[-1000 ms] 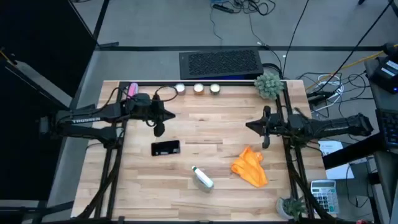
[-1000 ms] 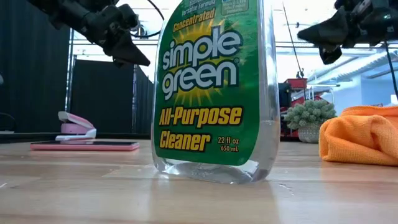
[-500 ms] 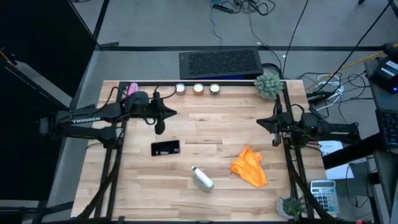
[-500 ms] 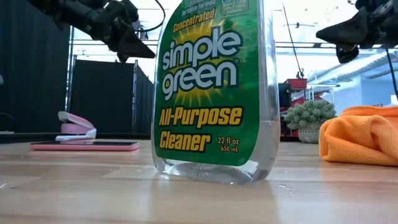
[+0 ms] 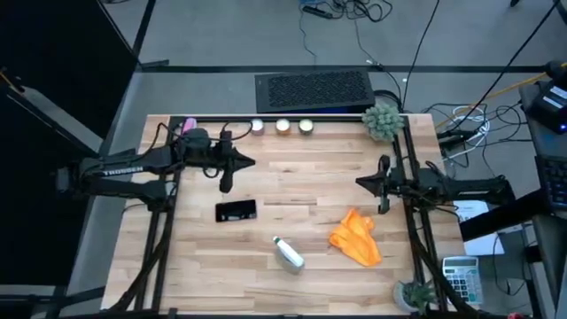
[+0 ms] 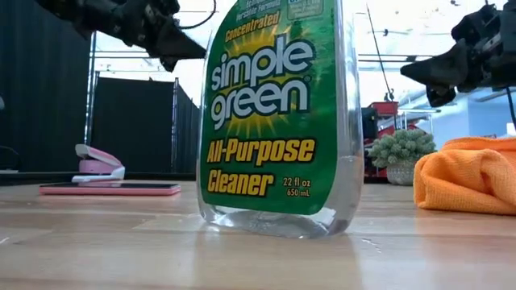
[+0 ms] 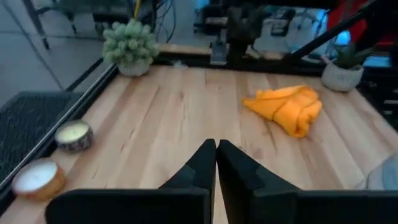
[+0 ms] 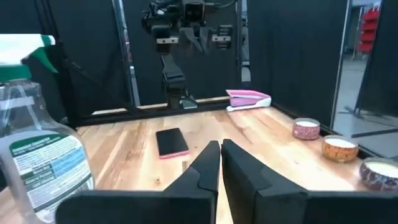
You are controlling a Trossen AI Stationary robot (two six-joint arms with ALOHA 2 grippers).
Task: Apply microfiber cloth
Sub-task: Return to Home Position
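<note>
Left pincer (image 5: 251, 162) raised above table (image 5: 310, 168), fingers together, empty; right pincer (image 5: 360, 182) likewise raised, fingers together, empty; microfiber cloth (image 5: 356, 237) crumpled on table near right pincer, not touching; well apart from left pincer.

Spray bottle (image 6: 278, 113) on the counter (image 6: 121, 242), green label reading "Concentrated", "simple green", "All-Purpose Cleaner", "22 fl oz 650 mL", left arm (image 5: 124, 170) lettered "TROSSEN" in white along its side
</note>
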